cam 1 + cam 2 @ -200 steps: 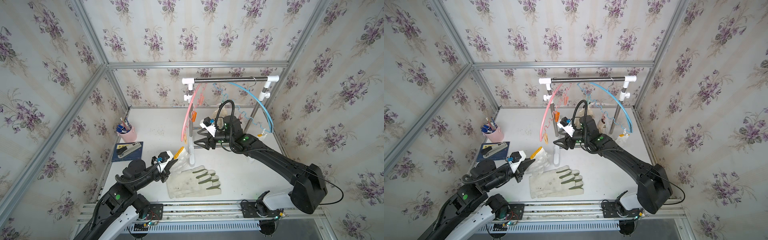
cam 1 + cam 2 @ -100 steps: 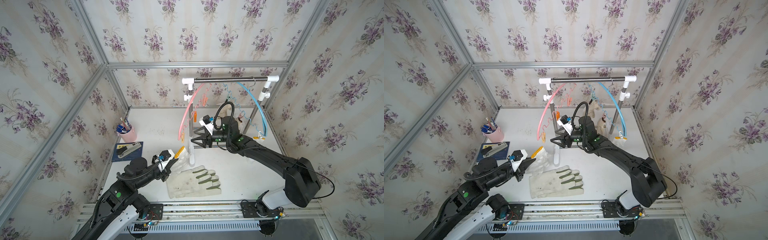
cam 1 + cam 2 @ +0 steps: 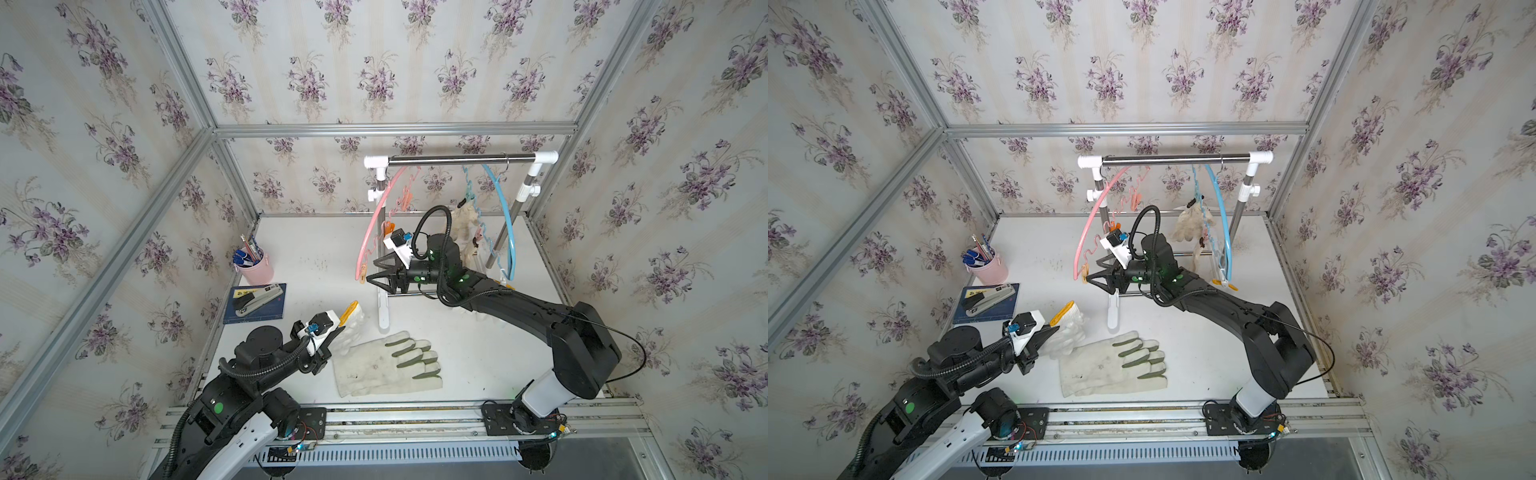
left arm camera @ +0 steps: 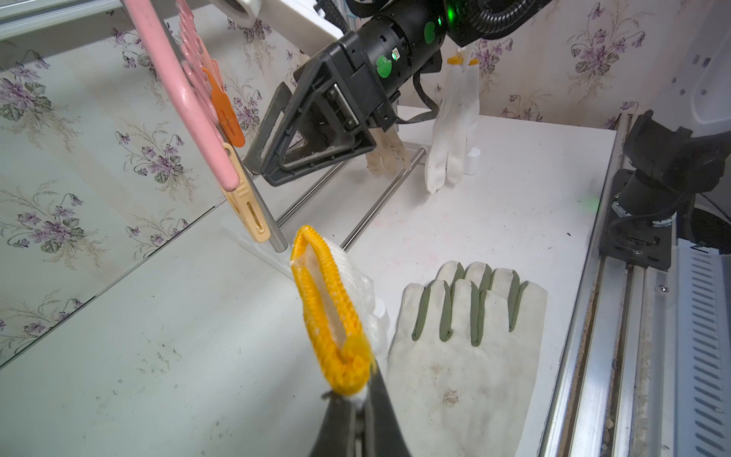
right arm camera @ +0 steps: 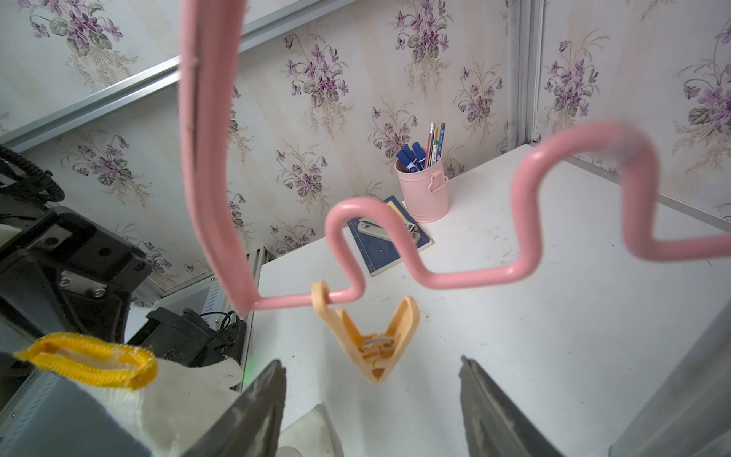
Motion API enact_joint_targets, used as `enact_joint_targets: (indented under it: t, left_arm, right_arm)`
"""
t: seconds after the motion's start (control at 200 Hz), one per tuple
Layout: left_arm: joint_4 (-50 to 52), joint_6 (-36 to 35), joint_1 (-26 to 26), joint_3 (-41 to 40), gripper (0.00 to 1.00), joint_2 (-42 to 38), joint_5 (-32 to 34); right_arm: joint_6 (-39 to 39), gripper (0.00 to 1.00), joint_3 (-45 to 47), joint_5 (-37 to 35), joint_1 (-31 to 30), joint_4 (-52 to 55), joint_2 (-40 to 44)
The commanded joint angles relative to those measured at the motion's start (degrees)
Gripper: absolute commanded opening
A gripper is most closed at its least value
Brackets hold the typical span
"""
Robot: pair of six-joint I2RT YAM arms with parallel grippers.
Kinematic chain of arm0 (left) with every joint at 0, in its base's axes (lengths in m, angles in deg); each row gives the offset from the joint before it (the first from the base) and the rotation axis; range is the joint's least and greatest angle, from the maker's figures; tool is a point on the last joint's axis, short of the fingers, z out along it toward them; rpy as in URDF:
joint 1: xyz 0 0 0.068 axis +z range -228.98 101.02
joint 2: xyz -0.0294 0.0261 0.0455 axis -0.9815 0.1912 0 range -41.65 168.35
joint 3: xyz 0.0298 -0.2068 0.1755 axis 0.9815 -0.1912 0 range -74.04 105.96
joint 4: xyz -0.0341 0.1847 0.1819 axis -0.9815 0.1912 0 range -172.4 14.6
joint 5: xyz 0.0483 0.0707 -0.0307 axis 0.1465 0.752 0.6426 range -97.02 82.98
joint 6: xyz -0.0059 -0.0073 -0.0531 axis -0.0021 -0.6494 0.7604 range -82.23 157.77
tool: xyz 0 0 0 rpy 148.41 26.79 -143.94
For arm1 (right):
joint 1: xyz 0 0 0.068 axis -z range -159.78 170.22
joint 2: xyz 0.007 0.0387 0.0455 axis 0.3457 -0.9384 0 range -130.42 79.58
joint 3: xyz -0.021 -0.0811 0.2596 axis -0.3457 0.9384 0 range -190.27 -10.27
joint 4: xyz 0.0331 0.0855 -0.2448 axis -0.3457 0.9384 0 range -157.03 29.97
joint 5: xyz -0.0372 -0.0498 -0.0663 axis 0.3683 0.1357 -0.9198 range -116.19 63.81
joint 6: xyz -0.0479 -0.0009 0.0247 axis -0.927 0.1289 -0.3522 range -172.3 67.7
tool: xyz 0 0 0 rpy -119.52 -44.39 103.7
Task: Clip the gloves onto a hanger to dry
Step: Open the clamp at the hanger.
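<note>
Jaws clamped tight, the left gripper (image 4: pixel 357 409) holds a white knitted glove (image 4: pixel 358 287) by its yellow cuff edge, the cuff raised over the white table (image 3: pixel 316 249). Just beside it, off-white canvas gloves with grey-green patches (image 3: pixel 386 365) lie flat near the front edge. The right gripper (image 5: pixel 370 362), its fingers spread wide and holding nothing, hovers at the lower end of a wavy pink plastic hanger (image 5: pixel 209 178), where a peach plastic clip (image 5: pixel 375 340) dangles just ahead of the fingertips. A dirty beige knitted glove (image 3: pixel 1187 226) and a second white glove (image 4: pixel 451 130) hang from a blue hanger (image 3: pixel 505 224) on the steel rail (image 3: pixel 457 158).
</note>
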Motion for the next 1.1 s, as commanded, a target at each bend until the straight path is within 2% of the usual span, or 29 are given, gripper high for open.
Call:
enact_joint_targets:
  t: [0.0,0.275,0.664,1.099]
  left_arm:
    - [0.08,-1.07,0.16,0.44,0.00,-0.01,0.80]
    - [0.23,-1.34,0.09,0.83,0.00,-0.23,0.87]
    - [0.34,-1.30,0.09,1.12,0.00,-0.05,1.23]
    - [0.17,-1.20,0.11,1.54,0.00,0.72,1.42]
  right_arm:
    - [0.93,0.71,-0.98,-0.43,-0.29,-2.59,-1.20]
    - [1.43,0.71,-2.95,0.53,-0.67,-4.14,-4.12]
    - [1.44,0.64,-3.27,2.75,-0.67,-5.77,-4.67]
    - [1.69,0.62,-4.00,2.88,-0.61,-5.17,-5.33]
